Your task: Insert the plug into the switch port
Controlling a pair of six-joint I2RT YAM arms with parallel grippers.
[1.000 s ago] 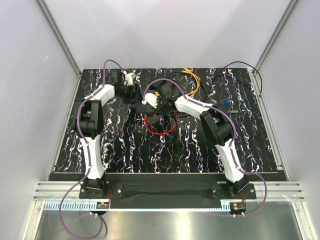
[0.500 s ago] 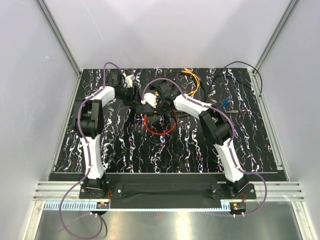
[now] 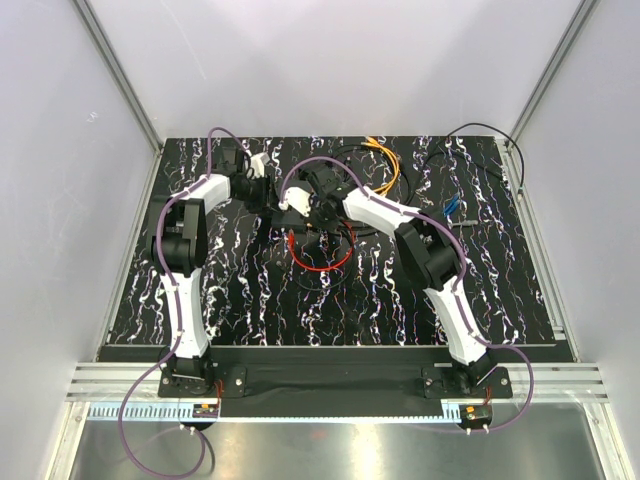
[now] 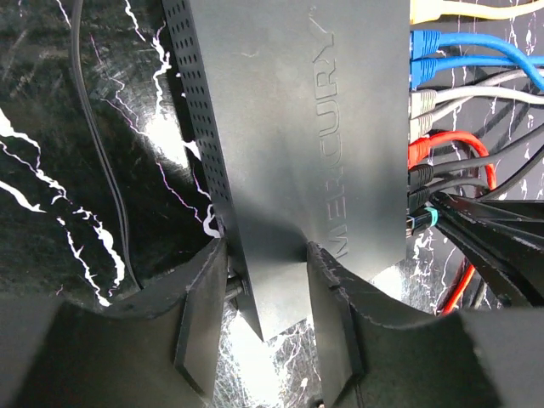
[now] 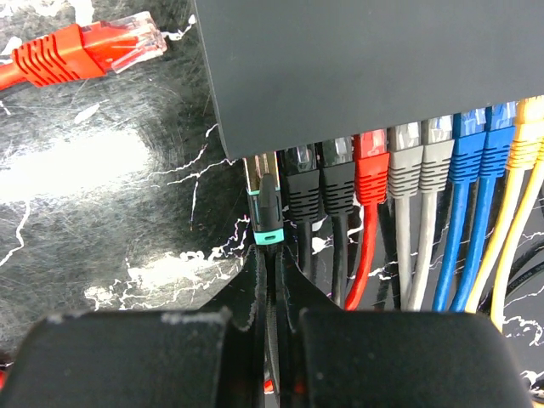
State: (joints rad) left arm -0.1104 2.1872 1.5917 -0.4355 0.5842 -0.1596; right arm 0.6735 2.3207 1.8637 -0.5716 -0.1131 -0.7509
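Right gripper point(image 5: 270, 255): clamped together on the tail of the plug point(image 5: 269, 208), a black connector with a teal band, gripping just behind that band. Holds the plug's nose at the end socket of the switch point(image 5: 382, 68), leftmost of the row in the right wrist view. Cannot tell how far in. Just beside it, along the same edge, a row of seated patch cables point(image 5: 399, 170): two black, one red, two grey, two blue, then yellow at the frame's edge.

Left gripper point(image 4: 265, 255): straddles a narrow end of the switch, with one finger point(image 4: 200, 314) at the perforated side wall and the other at the top face, near the embossed MERCURY lettering. Stands apart by much less than the width of the box. Cannot tell whether clamping it or merely flanking it.

Switch: lies on the table point(image 5: 102, 170), a black surface veined with white. Sits at the far middle of it in the top view, between the two wrists.

Further out: a loose red plug point(image 5: 85, 47) with a clear tip, on the table off the switch's corner and apart from it. A thin black cable point(image 4: 93, 127) along the table beside the perforated wall. In the top view, a red cable loop point(image 3: 325, 262) just nearer than the grippers, and yellow cables point(image 3: 385, 160) beyond them to the right.
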